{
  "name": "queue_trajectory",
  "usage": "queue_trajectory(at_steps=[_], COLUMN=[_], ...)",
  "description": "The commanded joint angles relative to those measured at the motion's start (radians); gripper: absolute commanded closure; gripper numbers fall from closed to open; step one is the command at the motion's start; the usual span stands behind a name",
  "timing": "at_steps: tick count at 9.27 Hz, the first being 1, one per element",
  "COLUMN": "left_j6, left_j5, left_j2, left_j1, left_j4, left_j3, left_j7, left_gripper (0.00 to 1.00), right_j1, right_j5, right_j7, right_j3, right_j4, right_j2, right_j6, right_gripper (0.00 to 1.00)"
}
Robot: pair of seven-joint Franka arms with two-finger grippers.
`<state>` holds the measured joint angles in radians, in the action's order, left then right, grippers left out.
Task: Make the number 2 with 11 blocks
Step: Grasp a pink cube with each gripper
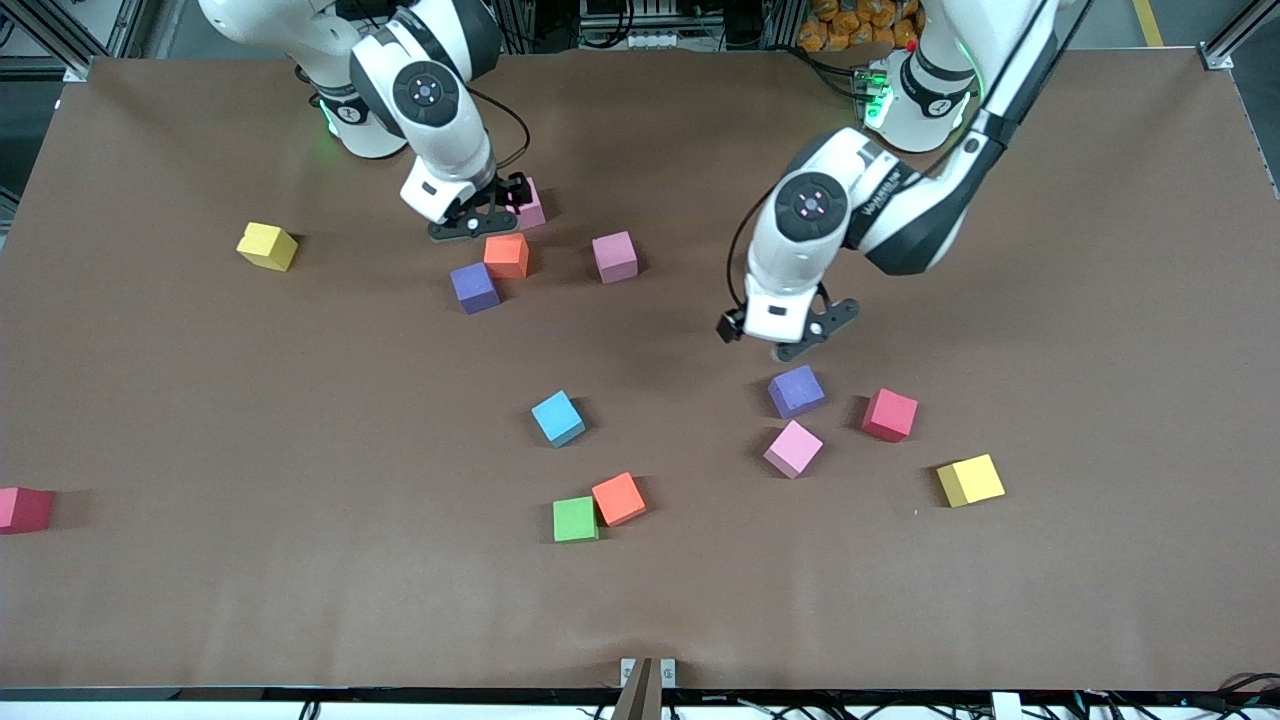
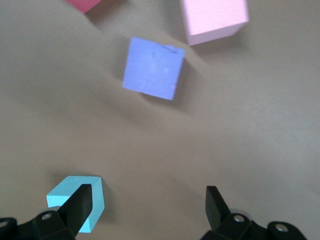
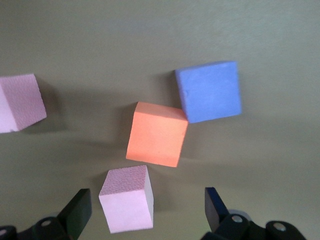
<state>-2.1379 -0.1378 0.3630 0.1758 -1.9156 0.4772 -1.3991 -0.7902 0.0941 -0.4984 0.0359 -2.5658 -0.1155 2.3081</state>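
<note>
Several blocks lie scattered on the brown table (image 1: 200, 400); no number 2 shows in any view. My right gripper (image 1: 495, 208) hangs open over a pink block (image 1: 532, 205), which sits between the fingers (image 3: 80, 207) without touching them in the right wrist view. Beside it lie an orange block (image 1: 506, 255), a purple block (image 1: 474, 287) and another pink block (image 1: 614, 256). My left gripper (image 1: 775, 340) is open and empty over bare table, just short of a purple block (image 1: 796, 390) (image 2: 153, 68). A blue block (image 2: 75, 200) lies below one left finger.
A red block (image 1: 889, 414), pink block (image 1: 793, 448) and yellow block (image 1: 970, 480) lie toward the left arm's end. A green block (image 1: 575, 519) touches an orange block (image 1: 618, 498) nearer the camera. A yellow block (image 1: 267, 245) and red block (image 1: 22, 509) lie toward the right arm's end.
</note>
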Motion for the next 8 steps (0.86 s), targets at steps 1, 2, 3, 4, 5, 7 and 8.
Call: queue_trajectory(at_steps=[1, 2, 3, 4, 5, 7, 8], left_j6=[-0.016, -0.080, -0.136, -0.140, -0.149, -0.178, -0.181], left_j5=[-0.006, -0.006, -0.023, -0.055, -0.087, -0.124, -0.125], left_j2=[-0.010, -0.034, -0.048, -0.041, -0.036, 0.025, 0.068], left_j1=[-0.030, -0.029, -0.015, 0.016, 0.051, 0.091, 0.114], left_j4=[-0.063, -0.119, -0.158, -0.145, -0.132, -0.068, -0.013], left_j3=[0.011, 0.012, 0.018, 0.018, 0.020, 0.021, 0.024], left_j7=[-0.147, -0.205, -0.237, -0.238, -0.238, -0.222, -0.207], left_gripper=[0.00, 0.00, 0.00, 0.00, 0.00, 0.00, 0.00], right_j1=[-0.061, -0.067, -0.078, -0.089, -0.093, -0.092, -0.089], right_j5=[0.038, 0.071, 0.099, 0.125, 0.159, 0.187, 0.187], right_j7=[-0.017, -0.017, -0.017, -0.017, -0.017, -0.017, -0.005], right_j3=[-0.005, -0.016, -0.031, -0.050, -0.091, -0.148, -0.148], right_j4=[-0.108, -0.129, -0.131, -0.137, -0.163, -0.188, -0.188], right_j2=[-0.049, -0.050, -0.049, -0.046, -0.033, 0.012, 0.010], right_j6=[0.077, 0.082, 0.086, 0.109, 0.179, 0.264, 0.255], right_gripper=[0.00, 0.00, 0.00, 0.00, 0.00, 0.00, 0.00])
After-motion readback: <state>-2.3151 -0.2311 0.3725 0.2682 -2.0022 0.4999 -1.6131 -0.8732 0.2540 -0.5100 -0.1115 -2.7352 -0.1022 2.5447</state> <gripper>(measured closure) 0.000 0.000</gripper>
